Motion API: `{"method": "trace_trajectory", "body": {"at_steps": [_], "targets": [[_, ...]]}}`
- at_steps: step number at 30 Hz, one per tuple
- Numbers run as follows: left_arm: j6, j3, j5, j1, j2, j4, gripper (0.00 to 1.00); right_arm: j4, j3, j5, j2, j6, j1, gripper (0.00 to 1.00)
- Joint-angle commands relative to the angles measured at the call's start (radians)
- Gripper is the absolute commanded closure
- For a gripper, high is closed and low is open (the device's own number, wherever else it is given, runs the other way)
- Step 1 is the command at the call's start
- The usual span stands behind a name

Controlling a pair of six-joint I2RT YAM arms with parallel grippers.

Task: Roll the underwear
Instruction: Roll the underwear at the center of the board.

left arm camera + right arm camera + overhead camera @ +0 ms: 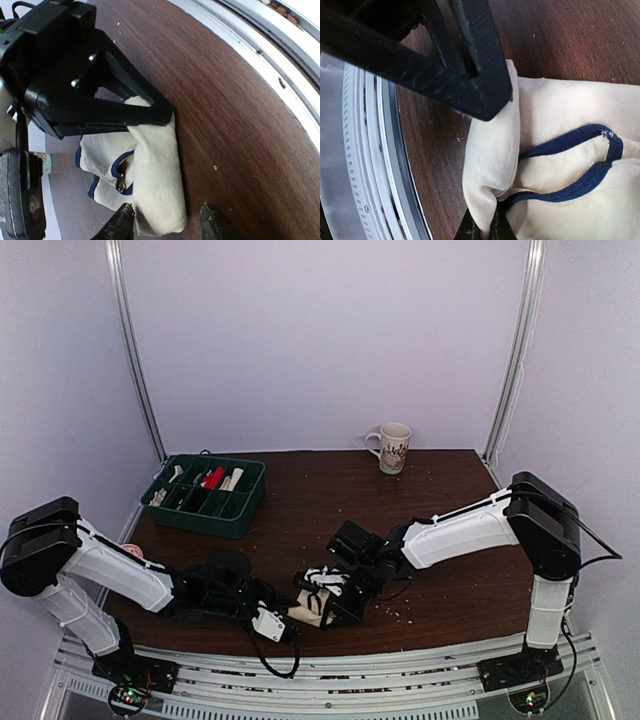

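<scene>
Right gripper (485, 227): fingers pressed tight together, with a fold of the underwear (560, 105) nipped between the tips, right at the rolled edge.
Left gripper (165, 227): jaws spread, one on either side of the end of the roll. One fingertip (120, 226) is against the cloth, while the other shows a sliver of wood between it and the fabric, so it is not clamped.
Meeting point: the two are nose to nose at the near edge of the table (440, 500). In the left wrist view, the right one's black tip lies over the top of the roll.
Cloth: cream with navy trim (610, 147), partly rolled into a thick tube. It lies on the dark wood between the two arms, close to the metal rail (365, 165) along the front.
Shape of the roll: the thick fold runs along the rail side. Looser bunched fabric with the trim sits on the other side.
Green tray (205, 495): far left of the table, well apart from the action. Its compartments hold small items, one of them red.
Mug (392, 447): upright at the far edge, handle to the left, well away.
Crumbs (400, 612): pale specks on the wood near the right arm.
</scene>
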Motion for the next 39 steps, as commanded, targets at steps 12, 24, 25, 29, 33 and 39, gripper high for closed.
{"method": "trace_trajectory", "body": {"at_steps": [12, 24, 25, 29, 33, 39], "targets": [[0.042, 0.013, -0.142, -0.051, 0.132, 0.112, 0.75, -0.005, -0.047, -0.006, 0.07, 0.011, -0.022, 0.97], [0.02, 0.097, -0.186, -0.065, 0.174, -0.039, 1.0, 0.005, -0.114, 0.146, -0.088, 0.009, -0.031, 0.69], [0.008, 0.112, -0.19, -0.065, 0.176, -0.066, 1.0, 0.007, -0.128, 0.18, -0.118, 0.012, -0.03, 0.66], [-0.051, 0.199, -0.187, -0.065, 0.186, -0.21, 1.0, 0.043, -0.229, 0.372, -0.28, 0.047, -0.01, 0.57], [-0.144, 0.33, -0.138, -0.061, 0.211, -0.417, 1.0, 0.091, -0.365, 0.625, -0.475, 0.088, 0.049, 0.4], [-0.237, 0.581, 0.006, -0.014, 0.366, -0.775, 1.0, 0.198, -0.525, 0.972, -0.69, 0.108, 0.206, 0.36]]}}
